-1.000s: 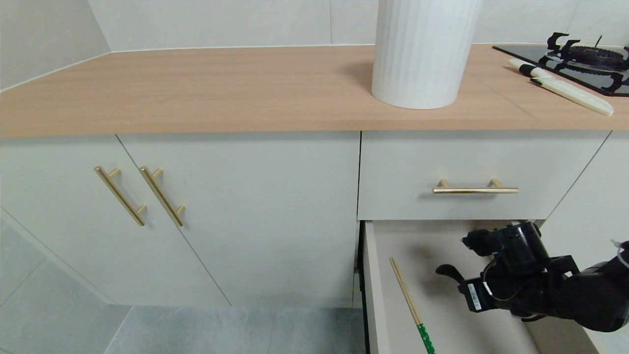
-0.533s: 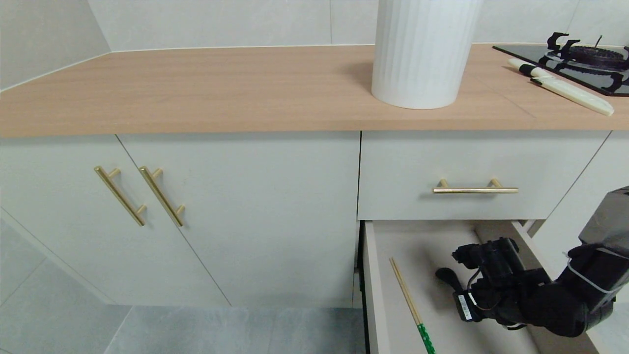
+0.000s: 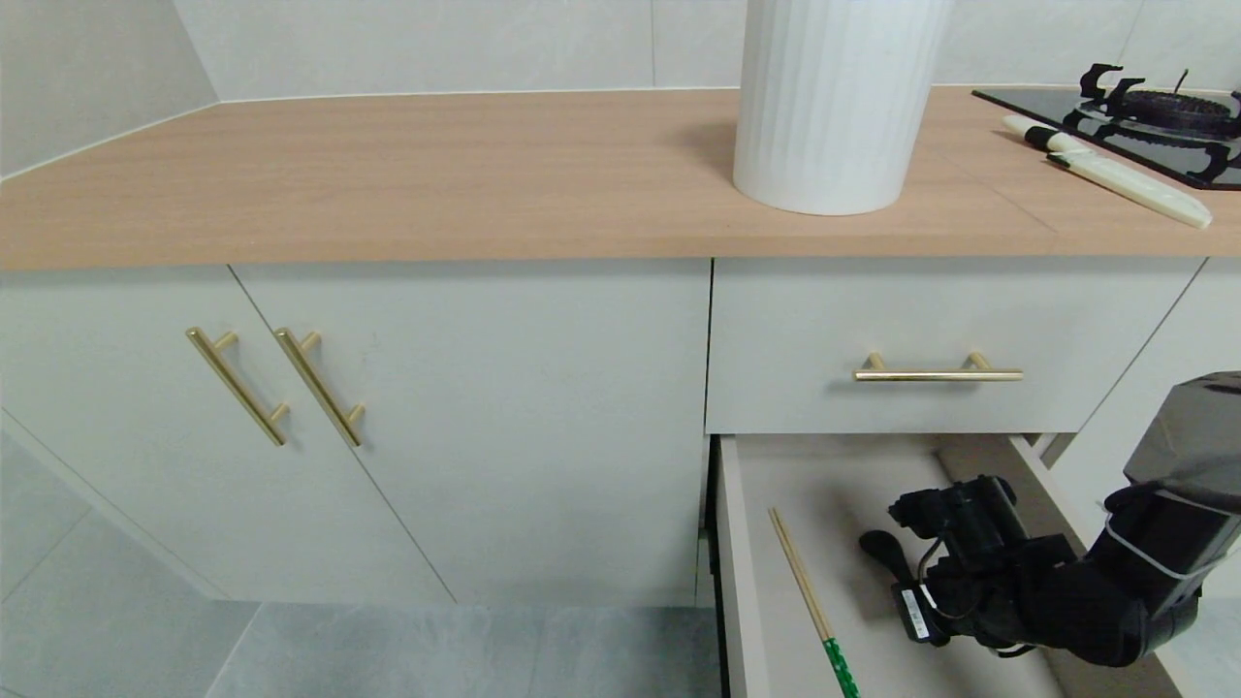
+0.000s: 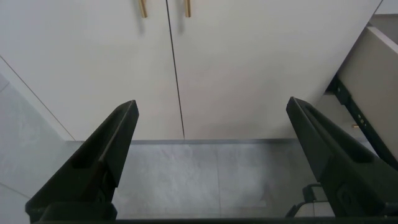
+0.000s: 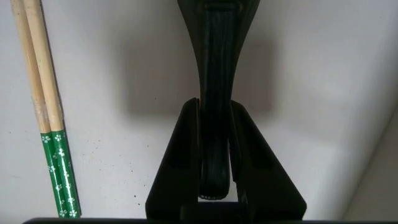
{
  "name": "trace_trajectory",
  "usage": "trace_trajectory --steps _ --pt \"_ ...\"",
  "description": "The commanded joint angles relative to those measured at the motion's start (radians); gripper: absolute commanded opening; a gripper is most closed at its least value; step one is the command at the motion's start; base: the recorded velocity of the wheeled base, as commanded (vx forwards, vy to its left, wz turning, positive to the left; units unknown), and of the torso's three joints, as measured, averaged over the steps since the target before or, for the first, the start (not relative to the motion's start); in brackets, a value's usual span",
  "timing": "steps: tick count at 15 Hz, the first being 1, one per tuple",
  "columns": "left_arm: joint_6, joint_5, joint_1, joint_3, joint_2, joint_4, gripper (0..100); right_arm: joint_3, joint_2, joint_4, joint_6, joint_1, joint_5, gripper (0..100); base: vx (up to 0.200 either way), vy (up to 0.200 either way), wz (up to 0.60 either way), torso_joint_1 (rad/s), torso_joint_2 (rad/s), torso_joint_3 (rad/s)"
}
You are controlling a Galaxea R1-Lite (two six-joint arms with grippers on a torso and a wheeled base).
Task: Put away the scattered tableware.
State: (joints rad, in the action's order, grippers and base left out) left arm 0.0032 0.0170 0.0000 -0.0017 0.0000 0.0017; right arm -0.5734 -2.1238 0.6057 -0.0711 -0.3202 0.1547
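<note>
A black spoon-like utensil (image 3: 880, 545) hangs low inside the open lower drawer (image 3: 735, 543), its rounded end pointing toward the drawer's left side. My right gripper (image 3: 913, 582) is shut on its handle (image 5: 214, 37), just above the drawer floor. A pair of wooden chopsticks with green patterned ends (image 3: 807, 589) lies on the drawer floor to the left of the utensil, and they run along one edge in the right wrist view (image 5: 43, 93). My left gripper (image 4: 211, 115) hangs open with nothing in it, in front of the lower cabinet doors and above the floor.
On the wooden counter stand a tall white ribbed container (image 3: 834, 107) and, at the far right, a cream knife (image 3: 1115, 176) beside the black gas stove (image 3: 1163, 116). The upper drawer with a gold handle (image 3: 938, 373) is closed. Two cabinet doors with gold handles (image 3: 276, 386) are closed.
My right gripper has sunk lower into the drawer with the utensil and drawn slightly toward the front, while the forearm behind it has swung upward. The chopsticks have not moved.
</note>
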Motion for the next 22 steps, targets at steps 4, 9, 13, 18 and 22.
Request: trace_trajectory --steps 4,9,13,18,22 --pt "0.0 0.0 0.0 0.0 0.002 0.0 100 0.001 0.008 0.0 -0.001 0.0 0.0 100 0.0 0.0 0.0 0.0 0.0 0.0" --pt "0.0 0.0 0.0 0.0 0.0 0.0 100 0.021 0.163 0.0 0.001 0.02 0.026 100 0.0 0.0 0.0 0.0 0.0 0.0" --pt "0.0 0.0 0.0 0.0 0.0 0.0 100 0.027 0.55 -0.165 0.008 0.007 0.02 100 0.0 0.0 0.0 0.0 0.0 0.0" --pt "0.0 0.0 0.0 0.0 0.002 0.0 100 -0.005 0.835 -0.494 -0.012 -0.046 0.026 100 0.0 0.0 0.0 0.0 0.0 0.0" --pt "0.0 0.0 0.0 0.0 0.002 0.0 100 0.018 0.961 -0.561 -0.03 -0.053 0.036 100 0.0 0.0 0.0 0.0 0.0 0.0"
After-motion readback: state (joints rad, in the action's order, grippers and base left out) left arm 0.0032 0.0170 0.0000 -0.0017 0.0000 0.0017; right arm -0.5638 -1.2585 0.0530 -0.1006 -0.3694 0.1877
